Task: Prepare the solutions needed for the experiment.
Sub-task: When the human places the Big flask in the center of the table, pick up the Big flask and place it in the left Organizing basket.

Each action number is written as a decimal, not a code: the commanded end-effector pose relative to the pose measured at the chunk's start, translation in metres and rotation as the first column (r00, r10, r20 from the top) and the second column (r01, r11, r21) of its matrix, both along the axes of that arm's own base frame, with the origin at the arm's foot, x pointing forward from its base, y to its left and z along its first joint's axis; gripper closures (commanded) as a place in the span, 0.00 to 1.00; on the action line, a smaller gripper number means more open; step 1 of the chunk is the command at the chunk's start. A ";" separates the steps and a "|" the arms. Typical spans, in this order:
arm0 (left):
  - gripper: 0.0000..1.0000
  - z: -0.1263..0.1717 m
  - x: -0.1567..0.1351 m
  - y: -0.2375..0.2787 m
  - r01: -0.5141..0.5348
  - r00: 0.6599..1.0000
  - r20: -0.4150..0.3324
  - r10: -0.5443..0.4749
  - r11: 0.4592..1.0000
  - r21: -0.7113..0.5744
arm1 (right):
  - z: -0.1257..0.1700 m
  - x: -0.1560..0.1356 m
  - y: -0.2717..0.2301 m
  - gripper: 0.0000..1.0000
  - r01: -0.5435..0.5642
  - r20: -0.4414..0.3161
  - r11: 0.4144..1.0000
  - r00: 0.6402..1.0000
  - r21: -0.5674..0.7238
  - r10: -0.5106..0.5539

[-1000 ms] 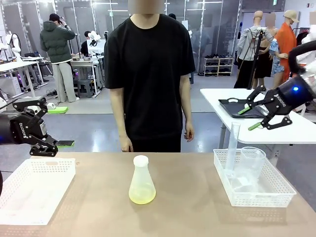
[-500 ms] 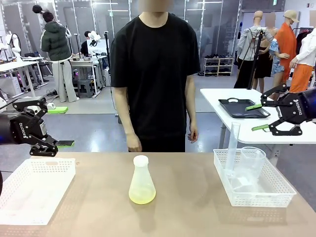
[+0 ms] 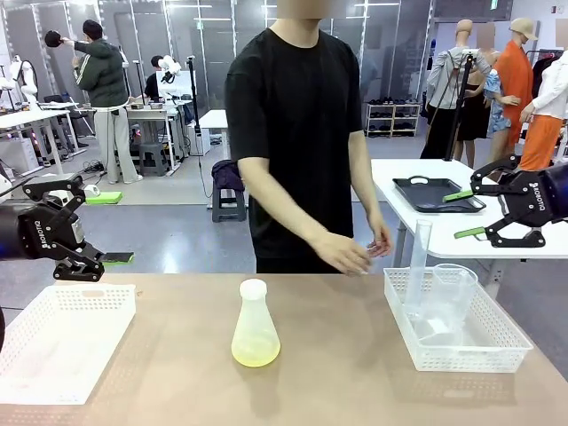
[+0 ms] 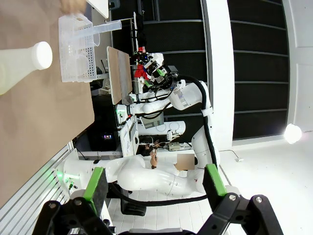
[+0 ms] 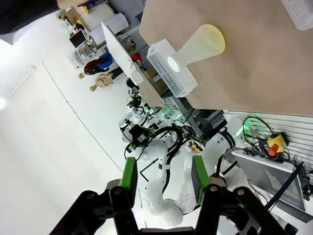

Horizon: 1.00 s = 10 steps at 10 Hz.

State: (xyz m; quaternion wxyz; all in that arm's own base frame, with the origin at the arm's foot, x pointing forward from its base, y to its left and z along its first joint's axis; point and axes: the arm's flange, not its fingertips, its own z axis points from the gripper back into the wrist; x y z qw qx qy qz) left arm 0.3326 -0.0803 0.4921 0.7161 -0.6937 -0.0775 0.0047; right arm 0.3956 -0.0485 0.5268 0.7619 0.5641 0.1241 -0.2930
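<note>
Flask (image 3: 255,321) with pale yellow-green solution (image 3: 256,351) stands upright mid-bench (image 3: 346,382), white top on, between two baskets. Right basket (image 3: 497,342) holds tall cylinder (image 3: 419,262) and beaker (image 3: 453,288). Our left hand (image 4: 155,185) spread wide, empty, hovers over far edge of left basket (image 3: 53,346). Our right hand (image 3: 463,213) half-spread, empty, high beyond right basket. Person (image 3: 297,133) reaches toward right basket. Our judgement: hold off till that arm is clear, then take flask at neck, keep it upright, move slowly, since narrow top, little liquid, could tip.
</note>
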 end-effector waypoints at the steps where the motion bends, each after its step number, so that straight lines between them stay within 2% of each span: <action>1: 0.00 0.001 -0.001 -0.001 0.005 1.000 0.001 -0.005 1.000 -0.011 | 0.003 -0.001 0.001 0.43 -0.003 0.010 1.000 1.000 0.006 0.003; 3: 0.00 0.000 0.000 0.000 0.000 1.000 0.000 0.000 1.000 0.000 | 0.003 -0.001 0.001 0.43 -0.003 0.010 1.000 1.000 0.006 0.003; 4: 0.00 -0.012 0.020 0.000 -0.106 0.965 0.255 0.065 0.982 0.153 | 0.003 -0.001 0.001 0.43 -0.003 0.010 1.000 1.000 0.006 0.003; 5: 0.00 -0.016 0.035 -0.004 -0.103 0.916 0.400 0.040 0.985 0.139 | 0.003 -0.001 0.001 0.43 -0.003 0.010 1.000 1.000 0.006 0.003; 6: 0.00 -0.022 0.047 -0.006 -0.084 0.817 0.575 -0.034 0.981 0.177 | 0.003 -0.001 0.001 0.43 -0.003 0.010 1.000 1.000 0.006 0.003; 7: 0.00 -0.027 0.061 -0.008 -0.099 0.745 0.664 -0.070 0.972 0.214 | 0.003 -0.001 0.001 0.43 -0.003 0.010 1.000 1.000 0.006 0.003; 8: 0.00 -0.029 0.071 -0.008 -0.135 0.729 0.683 -0.045 0.969 0.208 | 0.003 -0.001 0.001 0.43 -0.003 0.010 1.000 1.000 0.006 0.003; 9: 0.00 -0.032 0.082 -0.010 -0.188 0.700 0.712 -0.049 0.950 0.250 | 0.003 -0.001 0.001 0.43 -0.003 0.010 1.000 1.000 0.006 0.003; 10: 0.00 -0.035 0.089 -0.008 -0.206 0.725 0.686 -0.058 0.932 0.297 | 0.003 -0.001 0.001 0.43 -0.003 0.010 1.000 1.000 0.006 0.003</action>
